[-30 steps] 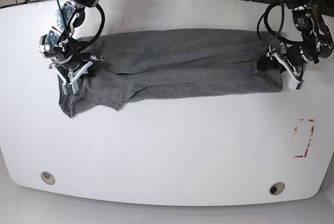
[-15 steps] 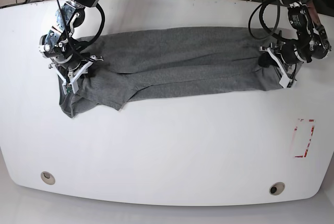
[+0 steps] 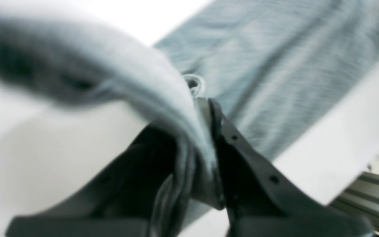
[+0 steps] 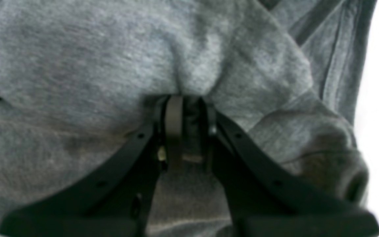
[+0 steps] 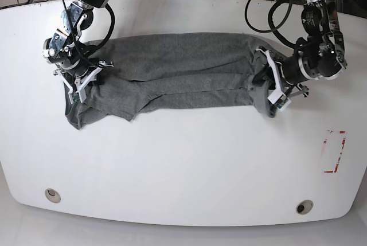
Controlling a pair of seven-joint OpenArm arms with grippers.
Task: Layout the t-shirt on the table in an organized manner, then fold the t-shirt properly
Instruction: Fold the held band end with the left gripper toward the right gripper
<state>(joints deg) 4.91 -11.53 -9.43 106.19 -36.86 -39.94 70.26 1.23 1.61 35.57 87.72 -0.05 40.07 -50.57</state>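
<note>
The grey t-shirt [image 5: 178, 71] lies in a long folded band across the far half of the white table [image 5: 183, 160], running side to side in the base view, creased lengthwise.

Left gripper [image 5: 269, 82] – on the base view's right – is clamped on the shirt's end. Wrist view shows the fingers [image 3: 239, 144] pinched together with a fold of cloth [image 3: 196, 144] squeezed between them, the fabric arching up and over to the side, blurred. That end is bunched and lifted, pulled inward over the rest of the band.

Right gripper [image 5: 80, 82] – base view's left – sits pressed down on the other end, near the sleeve [image 5: 86, 111] that spills toward the near edge. Its wrist view shows the black fingers [image 4: 137, 144] drawn nearly together, a pucker of grey knit [image 4: 192, 85] gathered at the tips – gripping the shirt.

Near the table's front edge: two round metal grommets [image 5: 52, 194] [image 5: 304, 206], well apart. A red-and-white sticker [image 5: 334, 151] sits toward the table's right end in the base view, clear of the shirt.
</note>
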